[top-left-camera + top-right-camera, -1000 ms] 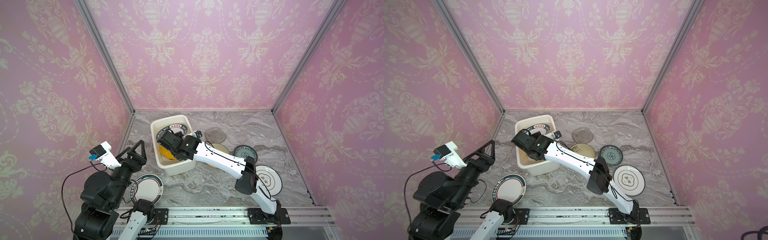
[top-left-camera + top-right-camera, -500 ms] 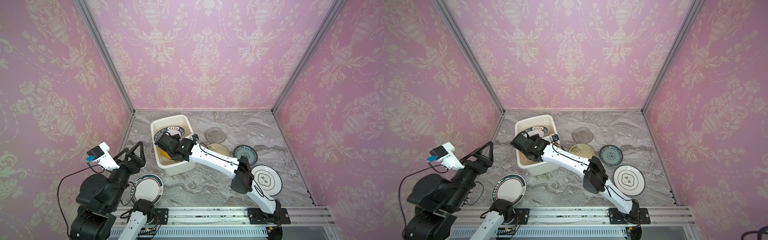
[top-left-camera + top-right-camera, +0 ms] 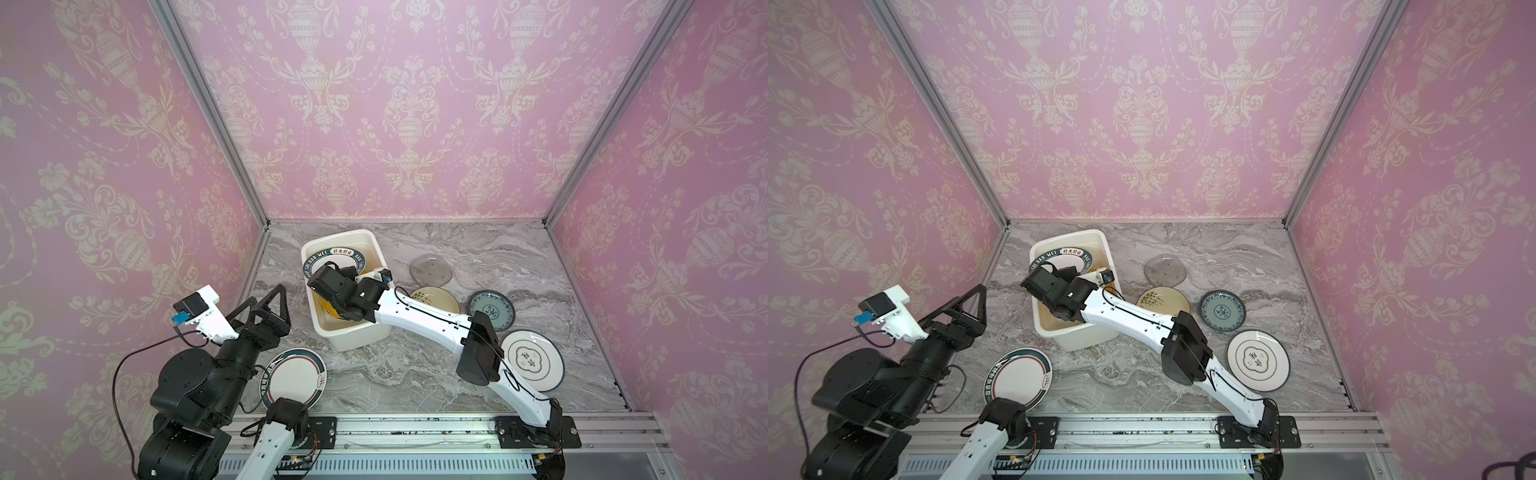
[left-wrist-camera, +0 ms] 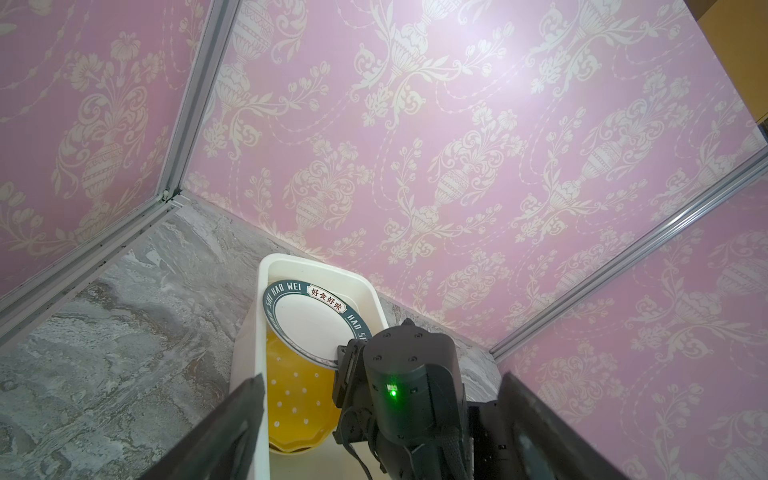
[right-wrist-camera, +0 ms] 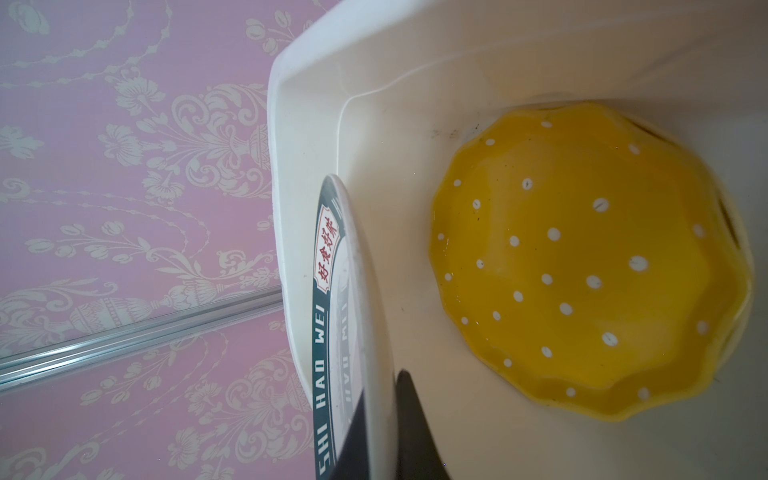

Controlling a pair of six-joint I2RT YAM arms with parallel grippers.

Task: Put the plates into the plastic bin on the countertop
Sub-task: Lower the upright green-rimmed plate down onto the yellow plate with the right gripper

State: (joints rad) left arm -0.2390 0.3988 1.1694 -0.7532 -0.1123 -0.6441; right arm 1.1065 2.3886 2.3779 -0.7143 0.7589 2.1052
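Item: dark-rimmed plate [image 4: 307, 320], clamped by its rim in my right pincer [image 5: 380, 399], carried slightly deeper into the bin [image 5: 278, 166] surrounding it, tilted over the yellow plate [image 5: 582, 257], release looks due; left pincer [image 3: 266, 296] apart, empty.

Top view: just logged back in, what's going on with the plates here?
The right gripper is shut on the rim of a lettered plate, holding it tilted inside the plastic bin, above a yellow dotted plate lying on the bin's bottom. The left gripper is open and empty, raised left of the bin. Six plates lie on the countertop: a dark-rimmed plate near the left arm, a grey glass plate, a clear glass plate, a sprigged plate, a blue-patterned plate and a white plate.
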